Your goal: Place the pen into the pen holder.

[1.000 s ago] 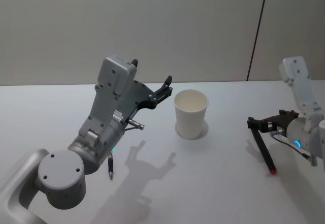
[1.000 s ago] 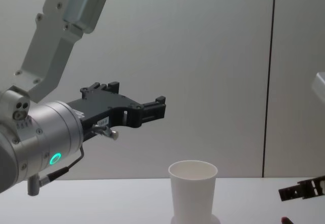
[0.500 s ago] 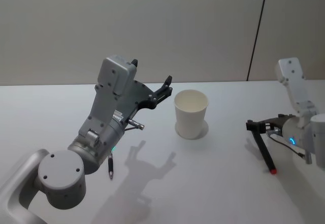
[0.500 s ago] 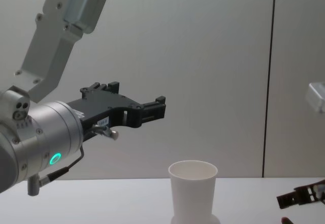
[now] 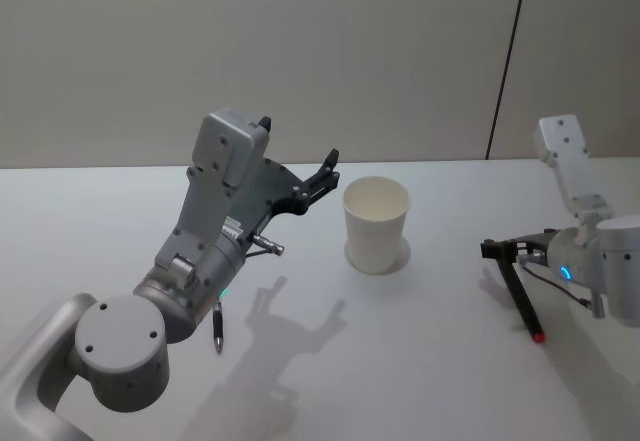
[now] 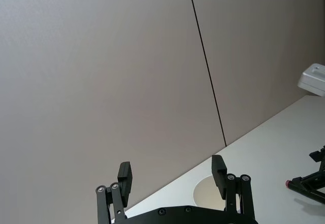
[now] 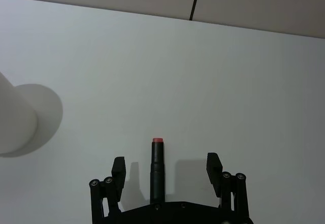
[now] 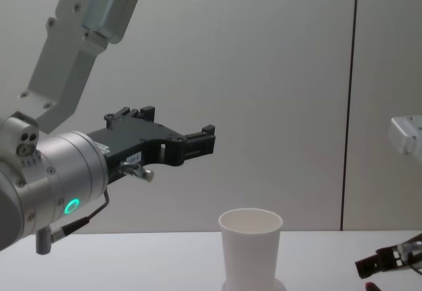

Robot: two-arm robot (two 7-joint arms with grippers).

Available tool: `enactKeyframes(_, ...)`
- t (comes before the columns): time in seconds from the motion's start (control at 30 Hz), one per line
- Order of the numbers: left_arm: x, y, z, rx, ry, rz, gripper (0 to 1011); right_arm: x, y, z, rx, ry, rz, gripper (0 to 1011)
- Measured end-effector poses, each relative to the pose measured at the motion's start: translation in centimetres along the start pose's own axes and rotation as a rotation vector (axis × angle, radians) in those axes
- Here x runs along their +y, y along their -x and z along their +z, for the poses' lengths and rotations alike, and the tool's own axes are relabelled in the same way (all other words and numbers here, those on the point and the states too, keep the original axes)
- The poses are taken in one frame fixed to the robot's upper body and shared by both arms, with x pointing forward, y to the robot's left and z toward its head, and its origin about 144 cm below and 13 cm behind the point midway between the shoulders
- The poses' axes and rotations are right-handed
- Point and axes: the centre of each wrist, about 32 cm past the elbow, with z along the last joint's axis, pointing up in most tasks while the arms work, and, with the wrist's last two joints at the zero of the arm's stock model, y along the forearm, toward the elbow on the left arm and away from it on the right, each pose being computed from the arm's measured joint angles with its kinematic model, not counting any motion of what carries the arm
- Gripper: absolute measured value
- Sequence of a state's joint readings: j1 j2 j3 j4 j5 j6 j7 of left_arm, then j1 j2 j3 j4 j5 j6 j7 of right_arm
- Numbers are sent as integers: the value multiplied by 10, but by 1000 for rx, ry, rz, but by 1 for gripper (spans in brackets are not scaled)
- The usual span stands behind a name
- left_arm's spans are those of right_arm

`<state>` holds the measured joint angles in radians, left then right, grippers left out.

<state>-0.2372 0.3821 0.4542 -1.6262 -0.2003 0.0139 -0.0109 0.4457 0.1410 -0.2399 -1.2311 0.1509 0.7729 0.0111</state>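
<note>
Head view shows the white pen holder point(image 5: 376, 223) upright at mid-frame on the surface point(image 5: 420, 361). The black, red-tipped pen point(image 5: 523, 306) is well apart at lower right, seemingly lying flat. The right tool point(image 7: 166, 162) hangs over it, fingers apart on either side, not touching. The left tool point(image 6: 171, 169), raised left of the holder, also gapes.

My right claw point(image 7: 166, 162) is matt black plastic, as the pen point(image 7: 157, 170) beneath it looks too, on a smooth matt white tabletop point(image 5: 400, 381), the pen holder point(image 5: 376, 226) to its left matt paper.
</note>
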Motion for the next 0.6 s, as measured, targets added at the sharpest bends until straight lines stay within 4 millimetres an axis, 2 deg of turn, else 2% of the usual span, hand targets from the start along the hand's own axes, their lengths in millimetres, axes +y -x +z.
enactKeyframes(0.6, 0, 0, 0, 0, 0, 0, 1003, 17, 7, 2, 26, 49, -2, 1002)
